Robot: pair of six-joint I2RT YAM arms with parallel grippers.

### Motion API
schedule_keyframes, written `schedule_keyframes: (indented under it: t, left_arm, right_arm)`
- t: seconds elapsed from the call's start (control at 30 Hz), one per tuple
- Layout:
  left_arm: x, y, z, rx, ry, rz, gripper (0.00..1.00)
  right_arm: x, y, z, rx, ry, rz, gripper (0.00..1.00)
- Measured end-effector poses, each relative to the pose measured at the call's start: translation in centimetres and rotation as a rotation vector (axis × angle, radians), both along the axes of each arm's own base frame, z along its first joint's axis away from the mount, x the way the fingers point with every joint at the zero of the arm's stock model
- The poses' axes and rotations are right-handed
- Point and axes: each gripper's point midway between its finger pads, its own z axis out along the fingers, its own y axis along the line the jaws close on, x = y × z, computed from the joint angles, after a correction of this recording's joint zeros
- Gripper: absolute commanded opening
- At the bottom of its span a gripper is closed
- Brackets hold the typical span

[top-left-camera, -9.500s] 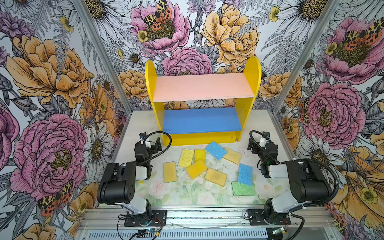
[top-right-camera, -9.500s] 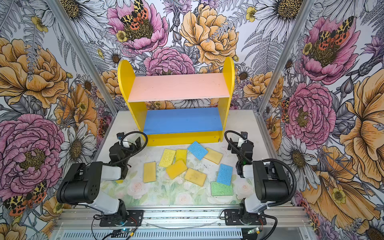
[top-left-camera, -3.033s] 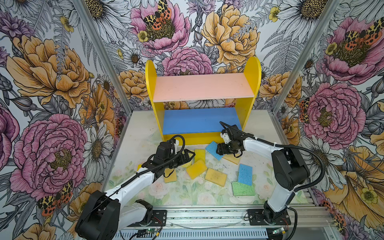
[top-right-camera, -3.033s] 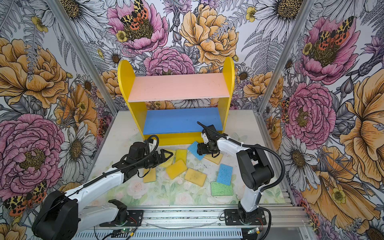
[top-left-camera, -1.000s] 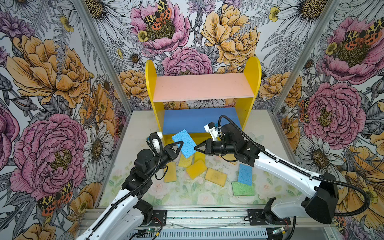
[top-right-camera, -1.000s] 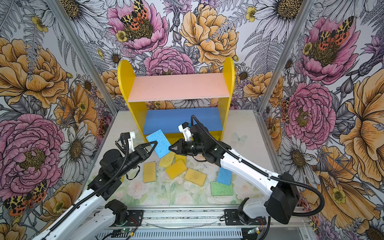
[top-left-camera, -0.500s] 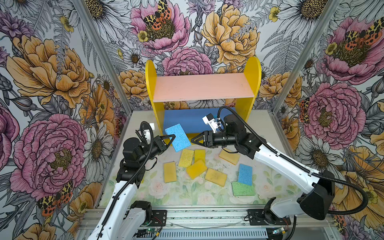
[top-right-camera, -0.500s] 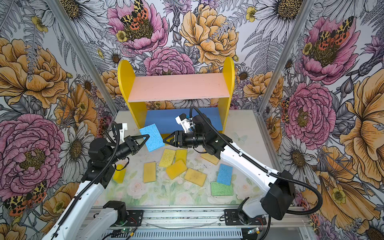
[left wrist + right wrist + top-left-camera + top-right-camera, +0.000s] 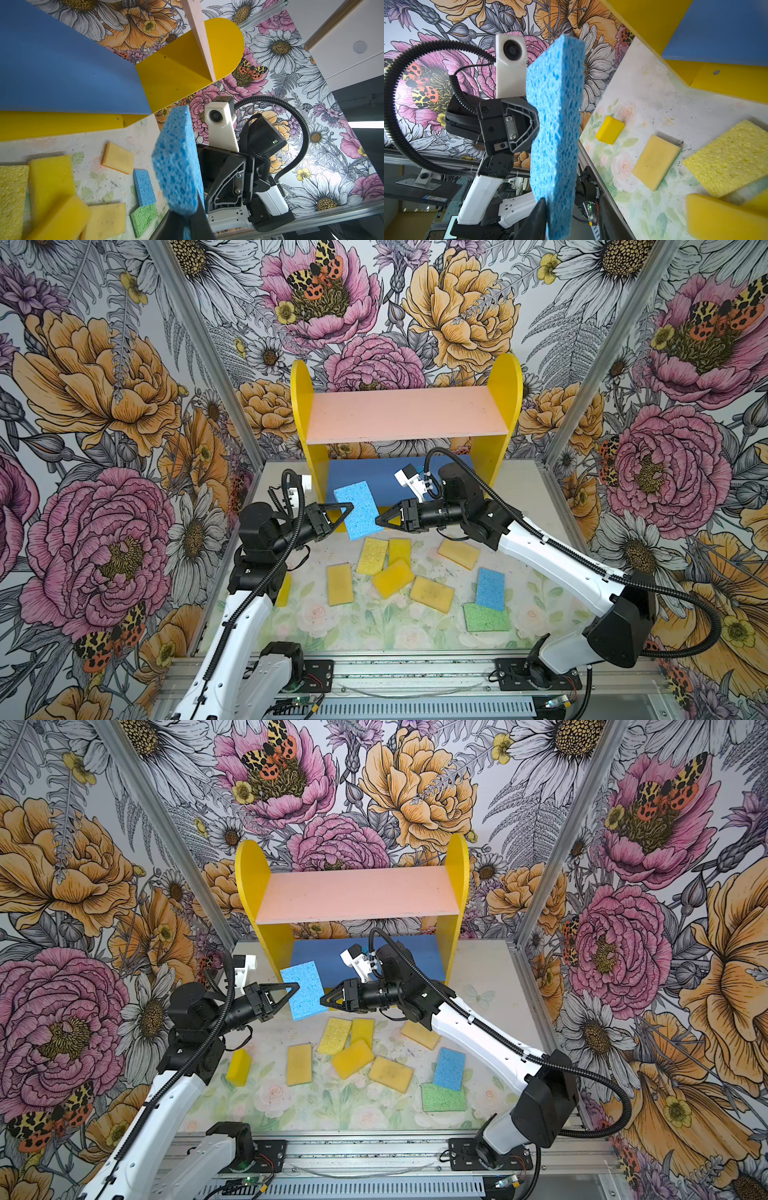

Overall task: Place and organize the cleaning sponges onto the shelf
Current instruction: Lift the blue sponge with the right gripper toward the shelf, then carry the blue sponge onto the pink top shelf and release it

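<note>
The left pincer [image 9: 350, 507] is closed tight on a long edge of a light blue sponge [image 9: 360, 510] and holds it raised clear of the desk [image 9: 374, 628], just in front of the left end of the shelf [image 9: 503, 406]. In both top views the sponge overlaps the near corner of the blue lower board [image 9: 415, 472].

The right pincer [image 9: 377, 521] faces it from the opposite side. Its jaws are part open and straddle the sponge's far edge – in the right wrist view one finger [image 9: 536, 220] sits against the sponge while the other stands off.

The rest lie flat on the desk, well below both pincers: a second blue sponge [image 9: 490, 588] overlapping a green sponge [image 9: 486, 617], and the yellow sponges [image 9: 392, 577] in a loose cluster.
</note>
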Motion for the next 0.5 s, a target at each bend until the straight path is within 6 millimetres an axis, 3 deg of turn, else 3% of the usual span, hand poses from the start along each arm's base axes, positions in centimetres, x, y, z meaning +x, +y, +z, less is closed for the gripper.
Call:
schedule_keyframes:
  t: [0.17, 0.4, 0.47, 0.5]
  left_arm:
    - [0.17, 0.02, -0.3, 0.0, 0.013, -0.006, 0.0]
    - [0.19, 0.1, -0.26, -0.006, 0.021, -0.005, 0.02]
    - [0.24, 0.28, -0.12, -0.008, 0.02, -0.001, 0.38]
    - [0.27, 0.43, 0.01, -0.009, 0.019, 0.003, 0.47]
  right_arm:
    - [-0.5, 0.35, 0.22, 0.003, -0.004, 0.014, 0.29]
    - [-0.77, 0.84, 0.48, 0.006, -0.008, 0.026, 0.08]
    - [-0.63, 0.91, 0.57, 0.006, -0.013, 0.022, 0.06]
    - [-0.54, 0.9, 0.59, 0.004, -0.016, 0.017, 0.05]
